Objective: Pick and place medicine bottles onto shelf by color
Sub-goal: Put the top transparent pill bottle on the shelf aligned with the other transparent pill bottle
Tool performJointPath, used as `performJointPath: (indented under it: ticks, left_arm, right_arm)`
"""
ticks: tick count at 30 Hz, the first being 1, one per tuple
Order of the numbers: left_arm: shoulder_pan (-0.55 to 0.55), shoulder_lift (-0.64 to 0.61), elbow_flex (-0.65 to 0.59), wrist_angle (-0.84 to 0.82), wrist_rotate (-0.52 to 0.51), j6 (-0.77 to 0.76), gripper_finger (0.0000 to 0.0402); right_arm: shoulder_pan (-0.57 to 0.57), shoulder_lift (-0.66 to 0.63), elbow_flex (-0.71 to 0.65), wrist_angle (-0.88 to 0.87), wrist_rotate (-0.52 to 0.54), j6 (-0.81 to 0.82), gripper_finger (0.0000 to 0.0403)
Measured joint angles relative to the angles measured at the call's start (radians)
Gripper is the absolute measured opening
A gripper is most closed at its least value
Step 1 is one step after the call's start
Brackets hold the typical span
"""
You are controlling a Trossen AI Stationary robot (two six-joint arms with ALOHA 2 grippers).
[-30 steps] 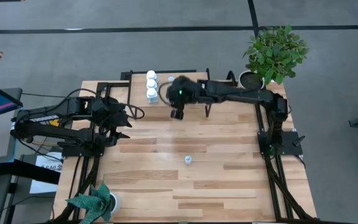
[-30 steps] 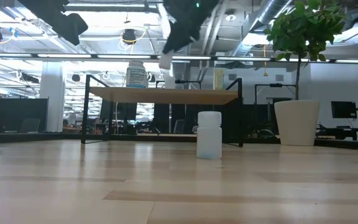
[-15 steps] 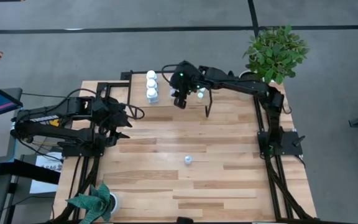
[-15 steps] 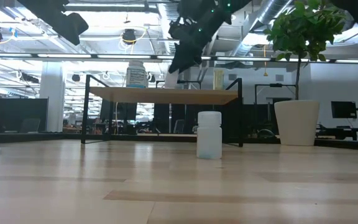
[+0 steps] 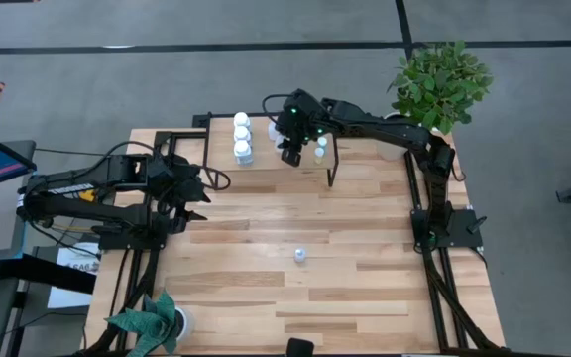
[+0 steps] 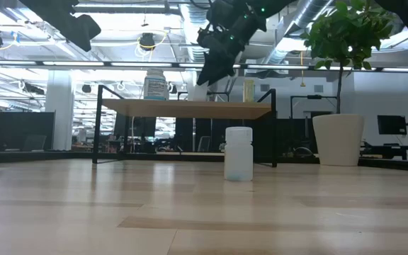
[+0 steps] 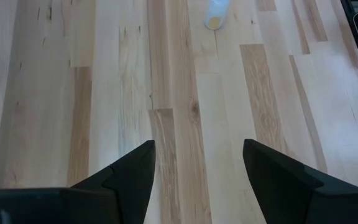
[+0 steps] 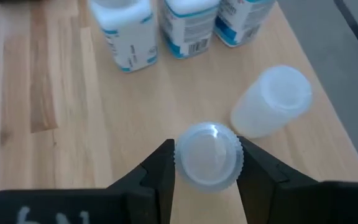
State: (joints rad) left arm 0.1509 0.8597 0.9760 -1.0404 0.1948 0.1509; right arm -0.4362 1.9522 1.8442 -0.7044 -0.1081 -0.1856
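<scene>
My right gripper (image 5: 287, 155) is over the shelf (image 6: 190, 108) at the table's far side, shut on a small pale-blue bottle (image 8: 207, 155). Three white bottles with blue labels (image 8: 182, 25) stand in a row on the shelf top, toward the table's left (image 5: 242, 135). Another pale bottle (image 8: 271, 102) is on the shelf close beside the held one. Two small bottles (image 5: 320, 148) stand near the shelf's right end. One pale bottle (image 5: 299, 255) stands on its base on the table. My left gripper (image 7: 197, 168) is open and empty over the table's left side (image 5: 192, 193). My right gripper pinches the pale-blue bottle by its ribbed cap (image 8: 178, 163), one finger on each side. The fingers come from above, pointing down. The bottle hangs upright below them (image 6: 195, 92), just at the shelf top. I cannot tell whether its base touches the wood.
A potted plant (image 5: 436, 84) stands at the table's far right corner and another (image 5: 152, 322) at the near left corner. The shelf's thin black legs (image 5: 330, 171) stand on the table. Bare wood lies between the shelf and the near edge.
My right gripper has carried the pale-blue bottle toward the table's far edge, over the shelf, and down toward the shelf top. The bottle has stayed upright in the shut fingers.
</scene>
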Motion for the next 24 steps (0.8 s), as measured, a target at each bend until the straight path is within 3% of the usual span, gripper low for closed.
performJointPath:
  ticks: [24]
  left_arm:
    - [0.000, 0.000, 0.000, 0.000, 0.000, -0.020, 0.0228]
  right_arm:
    - [-0.004, -0.001, 0.001, -0.007, 0.004, -0.006, 0.0230]
